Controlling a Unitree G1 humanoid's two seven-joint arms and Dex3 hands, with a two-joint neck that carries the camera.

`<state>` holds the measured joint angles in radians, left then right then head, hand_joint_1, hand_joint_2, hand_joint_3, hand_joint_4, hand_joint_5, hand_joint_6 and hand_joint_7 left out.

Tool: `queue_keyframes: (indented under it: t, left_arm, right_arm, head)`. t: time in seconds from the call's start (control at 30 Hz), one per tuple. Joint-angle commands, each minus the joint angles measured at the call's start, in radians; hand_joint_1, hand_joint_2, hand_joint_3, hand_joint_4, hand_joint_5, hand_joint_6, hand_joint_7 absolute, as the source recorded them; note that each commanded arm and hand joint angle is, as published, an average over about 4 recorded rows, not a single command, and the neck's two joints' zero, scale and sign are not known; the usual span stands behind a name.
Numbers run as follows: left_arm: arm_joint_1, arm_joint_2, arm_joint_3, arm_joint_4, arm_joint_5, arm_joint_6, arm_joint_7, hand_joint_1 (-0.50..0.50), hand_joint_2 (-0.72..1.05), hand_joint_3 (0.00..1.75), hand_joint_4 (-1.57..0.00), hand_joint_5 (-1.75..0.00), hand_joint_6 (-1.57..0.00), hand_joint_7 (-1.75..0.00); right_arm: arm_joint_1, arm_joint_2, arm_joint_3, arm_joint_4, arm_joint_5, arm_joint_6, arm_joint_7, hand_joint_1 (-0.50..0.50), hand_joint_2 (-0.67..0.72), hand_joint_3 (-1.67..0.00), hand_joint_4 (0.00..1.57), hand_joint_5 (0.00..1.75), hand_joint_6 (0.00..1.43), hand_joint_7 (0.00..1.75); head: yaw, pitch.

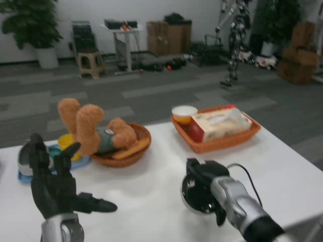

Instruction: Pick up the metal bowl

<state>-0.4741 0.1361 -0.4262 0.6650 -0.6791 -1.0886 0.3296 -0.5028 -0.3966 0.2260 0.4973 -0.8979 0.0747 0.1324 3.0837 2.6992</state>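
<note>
One slip risk: smooth round metal bowl [198,197], tilted on edge, liable to roll or squirt out of a shallow hold. Sits on white table [146,201] near 5 o'clock, right hand [204,179] draped over its rim at 12 o'clock; firm grip or mere touch, cannot tell. Left hand [53,184] at 8 o'clock, fingers spread, holding nothing, well apart from bowl.

teddy bear [96,132] in round basket [132,156]; tissue box [220,123]
</note>
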Motion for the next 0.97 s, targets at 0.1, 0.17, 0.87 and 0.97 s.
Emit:
queue_keyframes:
  t: [0.1, 0.17, 0.87, 0.97]
  left_arm:
    - [-0.032, 0.005, -0.001, 0.020, 0.002, -0.004, -0.001, -0.46, -0.64, 0.00, -1.12, -1.33, 0.00, -0.07]
    - [-0.036, 0.005, -0.002, 0.021, 0.001, -0.003, -0.001, -0.46, -0.64, 0.00, -1.12, -1.33, 0.00, -0.07]
    - [-0.041, 0.005, -0.012, 0.028, 0.000, -0.001, -0.001, -0.46, -0.64, 0.00, -1.12, -1.23, 0.00, -0.07]
    - [-0.041, 0.005, -0.019, 0.025, -0.004, -0.001, -0.001, -0.46, -0.64, 0.00, -1.12, -1.23, 0.00, -0.07]
  right_arm:
    - [0.009, -0.003, -0.026, -0.049, 0.002, -0.006, 0.003, -0.08, -0.03, -1.05, 0.20, 1.43, 0.04, 1.54]
    - [0.012, -0.002, -0.029, -0.061, 0.002, -0.013, 0.003, -0.08, -0.03, -1.03, 0.20, 1.45, 0.06, 1.54]
    - [0.011, 0.007, -0.020, -0.087, 0.008, -0.048, -0.013, -0.08, -0.10, -1.03, 0.20, 1.38, 0.05, 1.54]
    - [-0.010, 0.023, -0.023, -0.056, 0.008, -0.058, -0.028, -0.08, -0.10, -1.06, 0.20, 1.36, 0.05, 1.54]
  head:
    - [0.047, 0.060]
    - [0.052, 0.078]
    - [0.012, 0.111]
    - [0.010, 0.088]
